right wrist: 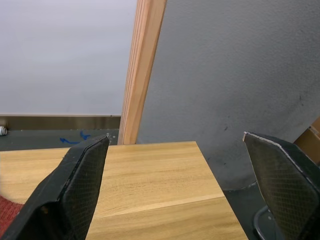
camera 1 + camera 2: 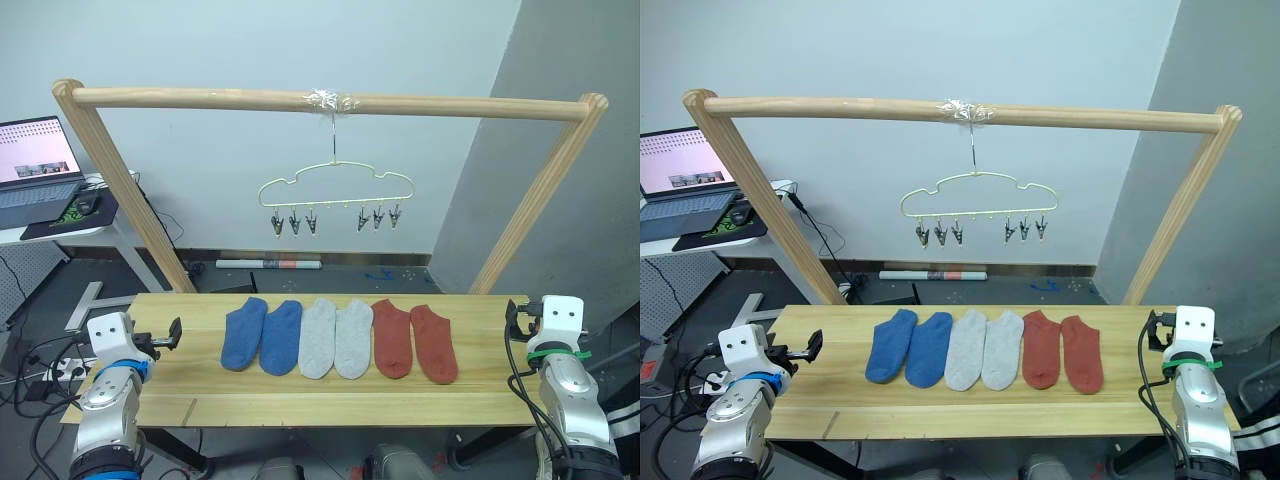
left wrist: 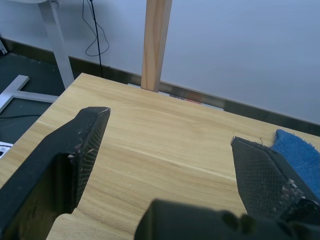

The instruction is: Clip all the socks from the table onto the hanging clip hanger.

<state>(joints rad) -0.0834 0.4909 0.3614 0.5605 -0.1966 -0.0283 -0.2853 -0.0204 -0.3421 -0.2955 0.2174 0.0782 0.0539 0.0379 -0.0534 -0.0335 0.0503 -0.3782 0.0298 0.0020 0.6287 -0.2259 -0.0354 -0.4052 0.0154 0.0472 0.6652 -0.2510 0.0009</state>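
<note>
Socks (image 2: 340,338) lie in a row across the middle of the table (image 2: 200,400), six side by side: two blue, two light grey, two rust red, each touching or just beside its neighbour. The left gripper (image 3: 170,150) hovers over the table's left end with its fingers (image 3: 80,150) spread wide and empty; the cuff end of the outermost blue sock (image 3: 300,155) lies just beyond one fingertip, touching nothing. The right gripper (image 1: 185,175) sits at the table's right end, fingers (image 1: 80,185) likewise wide apart and holding nothing, a sliver of red sock (image 1: 7,215) just beside one finger. Beyond and above both pairs of fingers, the clip hanger (image 2: 336,186) hangs by its hook from the wooden frame bar (image 2: 200,98), its six clips bare.
</note>
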